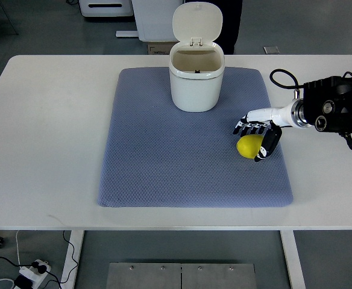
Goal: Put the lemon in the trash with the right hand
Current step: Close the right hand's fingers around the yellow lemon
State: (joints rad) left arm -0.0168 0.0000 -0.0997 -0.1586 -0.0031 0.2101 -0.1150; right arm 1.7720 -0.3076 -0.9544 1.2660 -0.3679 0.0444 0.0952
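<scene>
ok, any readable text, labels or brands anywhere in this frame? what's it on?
None legible.
Cardboard box behind the trash bin: a dark mark, too small and blurred to read.
Bin, lemon, blue mat, right hand: no print visible.

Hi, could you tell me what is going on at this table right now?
The robot's right hand reaches in from the right with its fingers curled around a yellow lemon on the blue mat. The lemon looks to be low on the mat, not yet carried away. The white trash bin stands at the mat's far edge with its lid flipped open. The left arm is out of view.
</scene>
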